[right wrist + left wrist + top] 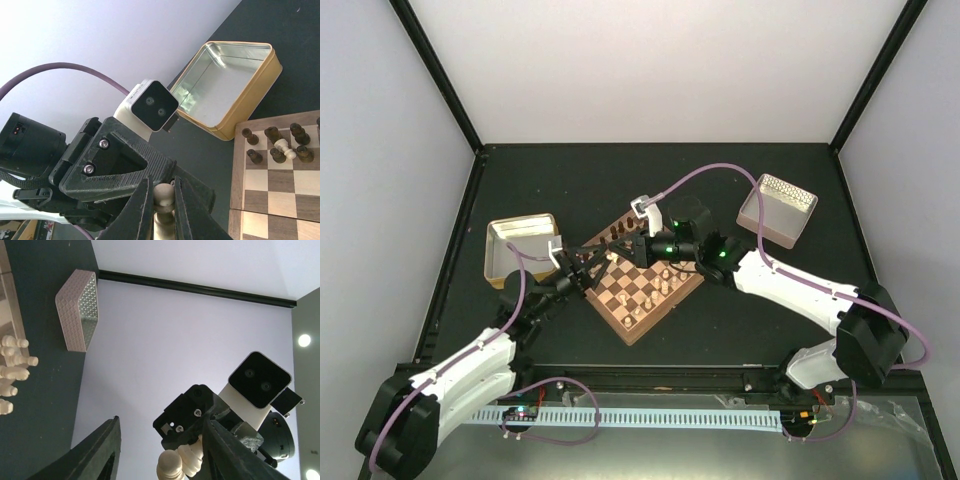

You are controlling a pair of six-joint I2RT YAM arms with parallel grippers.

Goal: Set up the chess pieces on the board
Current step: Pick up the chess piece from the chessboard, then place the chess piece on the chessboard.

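Between right claw point(162, 186) tips: pale chess piece point(163, 195); left claw point(161, 432) straddling.

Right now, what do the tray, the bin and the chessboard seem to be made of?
The tray looks like thin metal: golden outside, shiny and reflecting inside. The bin seems to be thin metal, pinkish outside and shiny silver inside, with a dotted texture. The chessboard is probably wood with a satin finish: grain shows in its dark and light squares.
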